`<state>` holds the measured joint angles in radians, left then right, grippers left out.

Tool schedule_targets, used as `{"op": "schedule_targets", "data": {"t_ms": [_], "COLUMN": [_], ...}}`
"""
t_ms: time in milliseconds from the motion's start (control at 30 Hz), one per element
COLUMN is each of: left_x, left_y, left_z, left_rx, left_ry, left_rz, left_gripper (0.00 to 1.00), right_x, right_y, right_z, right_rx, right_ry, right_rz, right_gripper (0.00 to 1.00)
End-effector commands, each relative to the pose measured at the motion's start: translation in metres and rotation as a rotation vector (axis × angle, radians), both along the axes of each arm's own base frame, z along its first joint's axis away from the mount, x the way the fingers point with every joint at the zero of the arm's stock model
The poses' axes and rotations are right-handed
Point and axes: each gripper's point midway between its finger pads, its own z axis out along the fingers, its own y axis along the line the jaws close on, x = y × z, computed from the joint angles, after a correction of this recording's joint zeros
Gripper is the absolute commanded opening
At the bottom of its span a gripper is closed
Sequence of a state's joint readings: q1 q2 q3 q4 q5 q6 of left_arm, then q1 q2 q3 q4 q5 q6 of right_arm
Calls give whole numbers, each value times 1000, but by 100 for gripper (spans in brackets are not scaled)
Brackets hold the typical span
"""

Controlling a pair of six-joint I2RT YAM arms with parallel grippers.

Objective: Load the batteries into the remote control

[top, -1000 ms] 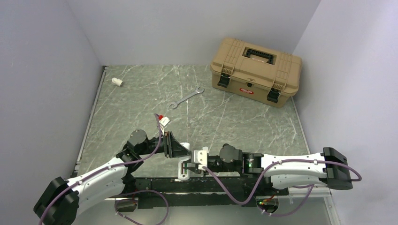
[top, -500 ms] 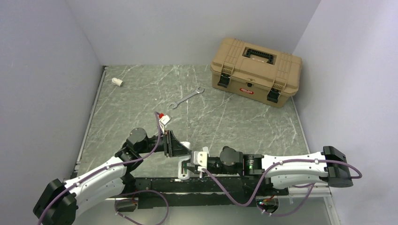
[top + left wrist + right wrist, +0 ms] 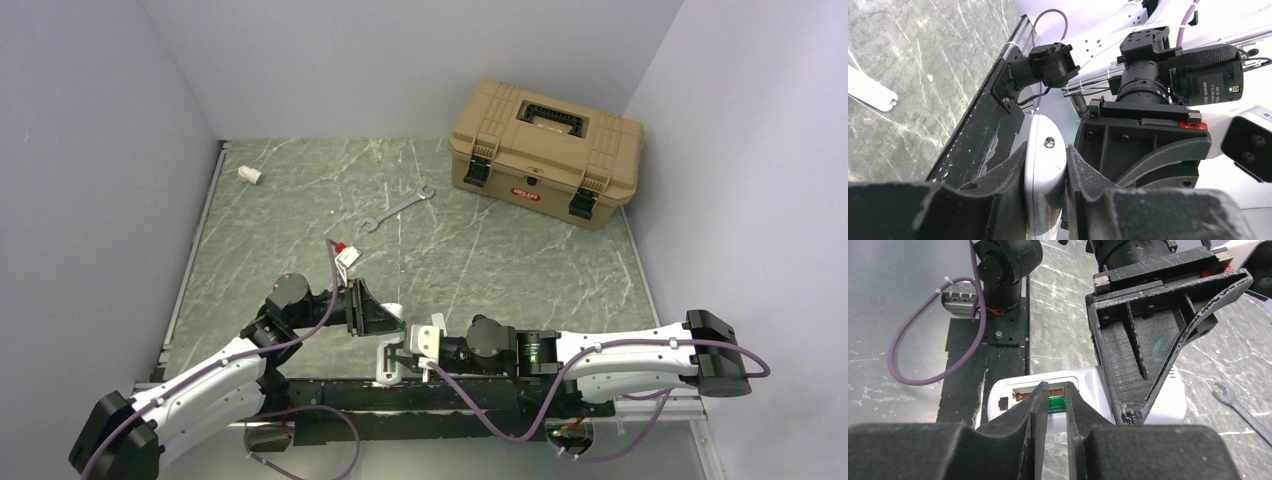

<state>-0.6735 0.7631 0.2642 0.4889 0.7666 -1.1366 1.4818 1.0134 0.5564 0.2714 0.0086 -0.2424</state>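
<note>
Change: both arms, with the remote [image 3: 1093, 390], have barely moved.
Left end effector [image 3: 1046, 165]: closed on the remote, steadying it with the recess facing the right arm.
Right end effector [image 3: 1056, 400]: pinching the green battery [image 3: 1057, 403].
Battery: at the recess, seating apparently under way.

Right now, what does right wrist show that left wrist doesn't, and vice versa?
Only right wrist: the remote's open recess, with the green battery in it pinched by the right gripper; also a wrench at the frame's right edge.
Only left wrist: the remote's closed side with a screw, and a loose white piece lying off to the left.
Both: the remote clamped in the left gripper.
</note>
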Motion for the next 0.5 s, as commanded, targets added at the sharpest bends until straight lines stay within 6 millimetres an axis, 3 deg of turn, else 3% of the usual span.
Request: {"op": "schedule_targets", "data": {"t_ms": [0,233,467], "left_x": [8,9,10], "left_y": [6,7,7], "left_z": [91,90,92], "left_rx": [-218,-219,-221], "left_ry": [-208,-208,-212], "left_rz": [53,56,58], "left_gripper": [0,0,0], "right_x": [-26,-27,-28], "right_y": [-38,-37,-45], "right_z": [-90,-89,-105], "right_rx": [-339,-339,-430], "right_ry": [102,98,86], "right_rz": [57,58,51], "right_gripper": [20,20,19]}}
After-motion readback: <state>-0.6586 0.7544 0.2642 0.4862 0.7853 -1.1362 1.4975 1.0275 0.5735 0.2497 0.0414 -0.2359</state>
